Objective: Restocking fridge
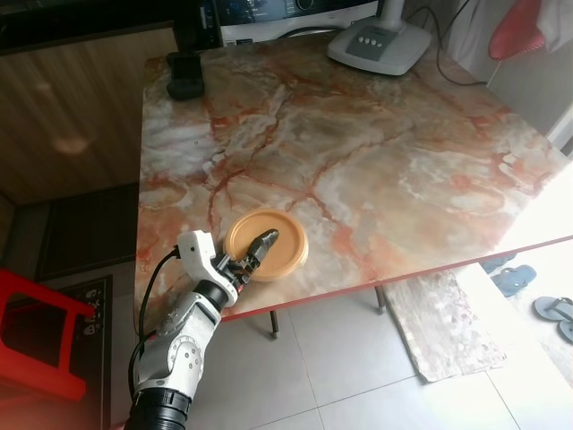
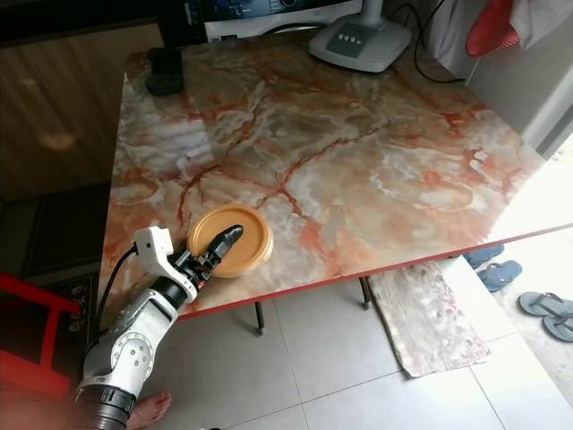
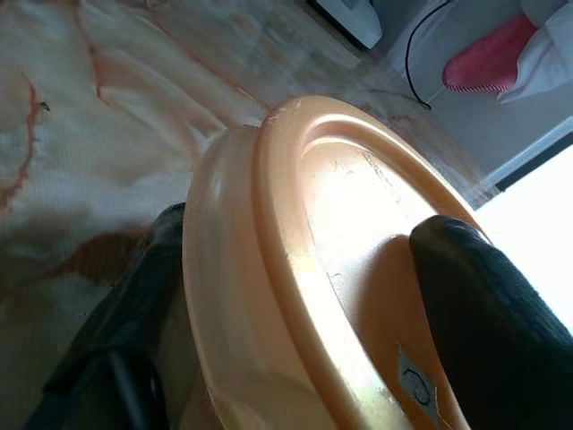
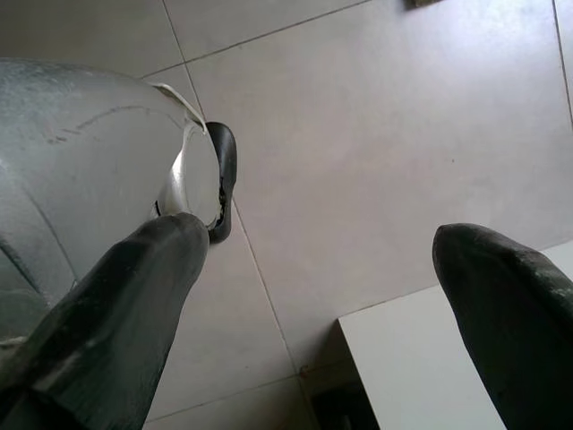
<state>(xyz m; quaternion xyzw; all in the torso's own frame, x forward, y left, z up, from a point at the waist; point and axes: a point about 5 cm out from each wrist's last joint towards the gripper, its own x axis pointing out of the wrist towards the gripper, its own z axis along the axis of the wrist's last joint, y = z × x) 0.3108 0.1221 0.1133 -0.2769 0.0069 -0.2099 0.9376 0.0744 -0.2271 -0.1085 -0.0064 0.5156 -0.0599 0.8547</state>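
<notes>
Now left hand [image 1: 253, 258] grips orange lid [image 1: 279, 235].

Marble-patterned table [image 1: 376, 152] on grey tiled floor [image 1: 358, 376], sunlit right.

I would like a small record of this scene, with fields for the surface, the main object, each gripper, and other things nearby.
surface: marble-pattern table with a red edge
main object: orange lid, near the table's front edge
left gripper: one finger above the lid's rim, one below it, clamping it
right gripper: open, holding nothing, over the tiled floor
nearby: fan base at the far edge; slippers on the floor
</notes>
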